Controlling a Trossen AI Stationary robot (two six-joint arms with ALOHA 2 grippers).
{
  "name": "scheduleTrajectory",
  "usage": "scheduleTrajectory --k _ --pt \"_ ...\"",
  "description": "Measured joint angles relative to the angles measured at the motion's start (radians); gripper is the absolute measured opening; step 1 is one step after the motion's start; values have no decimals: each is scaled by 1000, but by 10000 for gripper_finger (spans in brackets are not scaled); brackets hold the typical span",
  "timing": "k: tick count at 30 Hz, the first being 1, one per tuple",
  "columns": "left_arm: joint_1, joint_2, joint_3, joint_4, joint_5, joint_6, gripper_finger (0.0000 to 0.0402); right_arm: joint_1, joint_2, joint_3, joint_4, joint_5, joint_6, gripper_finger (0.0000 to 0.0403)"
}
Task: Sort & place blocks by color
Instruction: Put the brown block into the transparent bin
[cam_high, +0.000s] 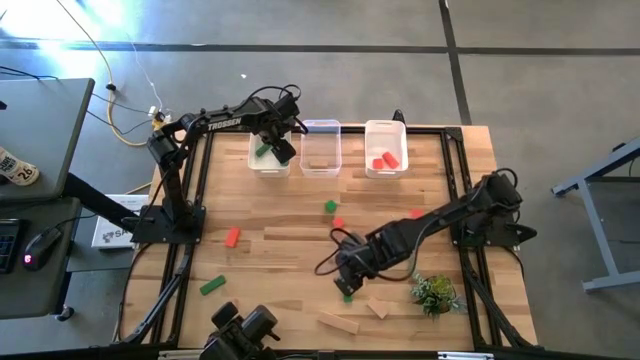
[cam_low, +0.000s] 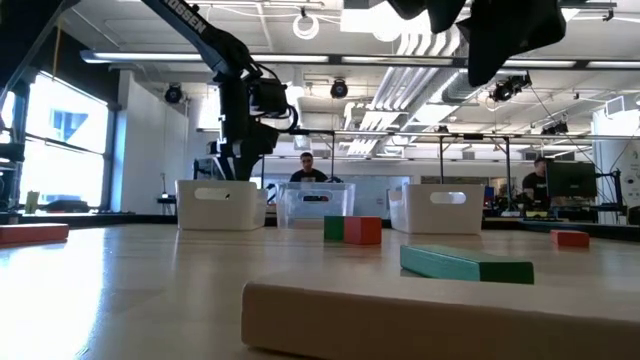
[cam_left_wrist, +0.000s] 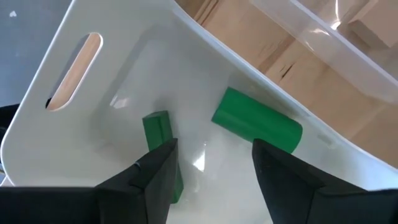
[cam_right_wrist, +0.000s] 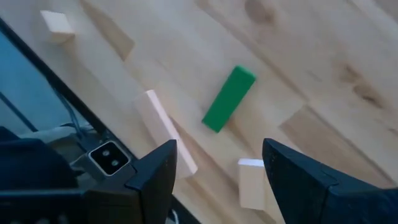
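Closest to the low camera lies a tan bar (cam_low: 440, 315), with a green bar (cam_low: 466, 264) just behind it. I have the left gripper (cam_left_wrist: 208, 177) over the far-left white bin (cam_high: 268, 160), fingers parted and holding nothing; two green blocks (cam_left_wrist: 256, 120) rest on the bin floor beneath, one a short rounded piece, the other a narrow bar (cam_left_wrist: 158, 134) beside my finger. To finish this drop cleanly, I'd lift straight up so neither finger clips the bin wall. My right gripper (cam_right_wrist: 214, 171) hovers well above the near table, jaws wide and empty, with a green block (cam_right_wrist: 228, 99) ahead of it and tan pieces alongside. I'd square the fingers across that block's narrow sides before closing. Red blocks (cam_high: 385, 160) sit in the far-right bin (cam_high: 385, 130); others remain scattered mid-table.
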Motion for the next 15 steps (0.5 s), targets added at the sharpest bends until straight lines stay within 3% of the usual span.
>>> scheduleTrajectory --k 15 --pt "-13 -1 0 -69 20 -19 194 105 98 0 190 -7 -32 224"
